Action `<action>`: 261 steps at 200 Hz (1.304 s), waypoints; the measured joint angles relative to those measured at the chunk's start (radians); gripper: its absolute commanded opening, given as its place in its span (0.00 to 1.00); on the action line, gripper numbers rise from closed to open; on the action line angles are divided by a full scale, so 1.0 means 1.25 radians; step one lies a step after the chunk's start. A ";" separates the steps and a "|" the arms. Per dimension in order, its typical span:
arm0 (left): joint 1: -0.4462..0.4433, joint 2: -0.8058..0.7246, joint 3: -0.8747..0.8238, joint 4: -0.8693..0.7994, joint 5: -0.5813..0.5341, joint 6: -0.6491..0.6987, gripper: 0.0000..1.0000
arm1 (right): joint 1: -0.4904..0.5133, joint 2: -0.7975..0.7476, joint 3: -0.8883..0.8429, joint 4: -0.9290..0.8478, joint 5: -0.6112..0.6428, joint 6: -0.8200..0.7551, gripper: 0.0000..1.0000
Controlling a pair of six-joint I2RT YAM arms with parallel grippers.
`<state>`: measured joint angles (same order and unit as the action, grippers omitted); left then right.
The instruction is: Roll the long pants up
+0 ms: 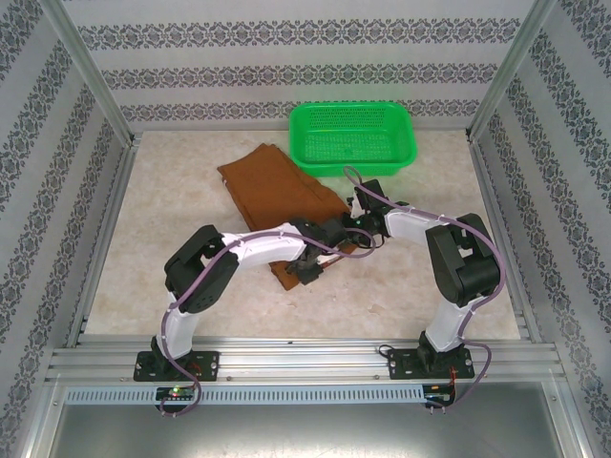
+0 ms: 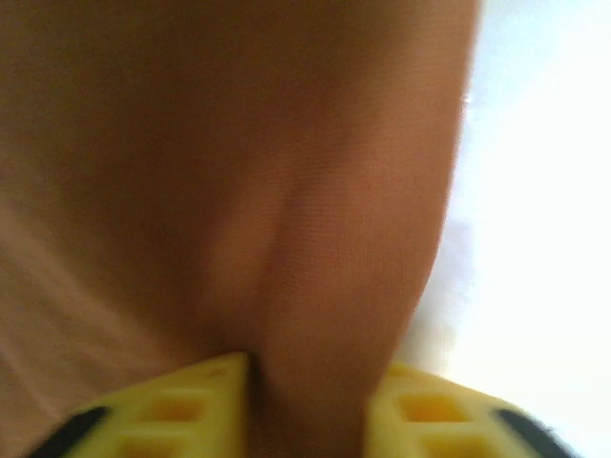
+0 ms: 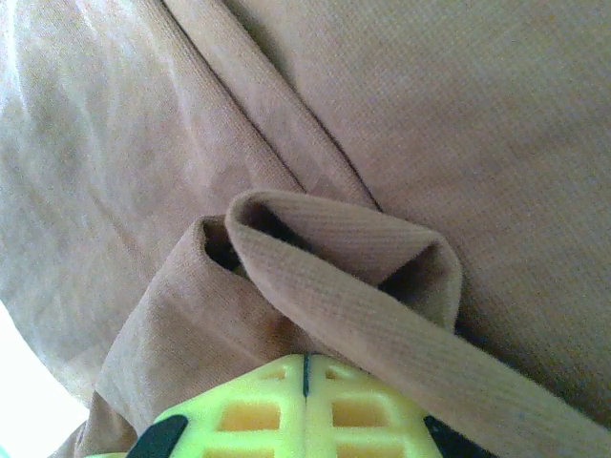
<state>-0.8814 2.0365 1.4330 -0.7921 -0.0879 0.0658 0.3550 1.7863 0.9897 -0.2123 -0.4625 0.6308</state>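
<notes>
Nearest, both arms are converging on the near end of the long pants (image 1: 277, 191), which are lying diagonally across the middle of the table (image 1: 162, 210). The left pincer (image 2: 315, 420) is closing on a thick ridge of brown cloth between its yellow fingers. The right pincer (image 3: 305, 391), pads pressed together, is seemingly pinching the hem just below a small curl of fabric, probably so both can be turning that edge over as the roll's first wrap. Farther off, the unrolled length is lying flat, running up just beside the green basket (image 1: 353, 141).
</notes>
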 measured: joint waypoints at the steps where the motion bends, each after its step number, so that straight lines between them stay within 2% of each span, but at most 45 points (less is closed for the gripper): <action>1: 0.001 0.000 0.000 0.000 -0.002 0.001 0.07 | 0.000 0.000 0.000 0.000 0.000 0.000 0.03; 6: 0.004 0.000 0.001 0.000 -0.004 -0.001 0.00 | 0.000 0.000 0.000 0.001 0.000 0.000 0.03; 35: 0.008 -0.002 0.008 -0.006 -0.012 -0.002 0.00 | -0.004 0.000 0.000 0.001 -0.001 0.000 0.03; 53: 0.013 -0.009 0.005 -0.006 0.009 -0.002 0.00 | -0.009 -0.010 0.000 -0.004 -0.002 0.000 0.08; 60: 0.018 -0.013 0.005 -0.007 0.026 -0.002 0.00 | -0.011 -0.019 0.000 -0.008 0.001 0.000 0.16; 69: 0.027 -0.016 0.006 -0.010 0.058 -0.002 0.00 | -0.020 -0.036 0.000 -0.018 0.007 -0.002 0.36; 90: 0.048 -0.026 0.019 -0.046 0.148 -0.002 0.00 | -0.046 -0.114 0.000 -0.033 0.044 -0.007 0.56; 121: 0.051 -0.033 0.077 -0.128 0.292 -0.002 0.00 | -0.086 -0.268 0.009 -0.042 0.090 -0.022 0.57; 159: 0.081 -0.038 0.150 -0.179 0.490 -0.018 0.00 | -0.088 -0.308 0.027 -0.077 0.101 -0.042 0.57; 179: 0.133 -0.041 0.148 -0.178 0.622 -0.051 0.00 | -0.088 -0.310 0.012 -0.093 0.105 -0.044 0.57; 217: 0.273 -0.051 0.094 -0.121 0.843 -0.145 0.00 | -0.088 -0.363 -0.027 -0.107 0.115 -0.043 0.56; 241: 0.346 -0.030 0.068 -0.086 0.942 -0.200 0.00 | -0.088 -0.387 -0.027 -0.107 0.113 -0.043 0.56; 261: 0.392 0.023 0.076 -0.077 0.990 -0.218 0.00 | -0.083 -0.376 -0.027 -0.105 0.109 -0.043 0.56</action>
<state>-0.3920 2.0659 1.5276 -0.8886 1.1500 -0.2066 0.2516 1.3167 0.9562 -0.3431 -0.3264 0.5770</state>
